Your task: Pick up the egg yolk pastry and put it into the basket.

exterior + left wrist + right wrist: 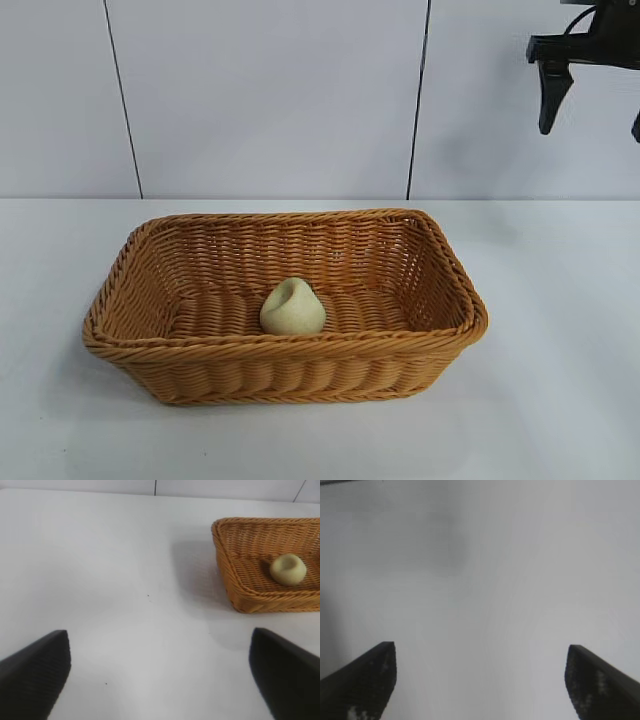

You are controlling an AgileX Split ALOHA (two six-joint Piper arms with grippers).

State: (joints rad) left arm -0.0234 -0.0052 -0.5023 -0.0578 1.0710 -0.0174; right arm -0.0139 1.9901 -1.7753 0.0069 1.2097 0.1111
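The egg yolk pastry (292, 308), a small pale cream-yellow lump, lies inside the orange-brown wicker basket (200, 346), near its front wall. Both also show in the left wrist view, the pastry (288, 569) inside the basket (235, 575). My right gripper (592, 105) hangs high at the upper right, well above and to the right of the basket, open and empty; in its own wrist view (480, 680) only bare table lies between its fingers. My left gripper (160, 675) is open and empty over bare table, away from the basket, and is out of the exterior view.
The white table (560, 300) extends around the basket on all sides. A white panelled wall (270, 90) stands behind it.
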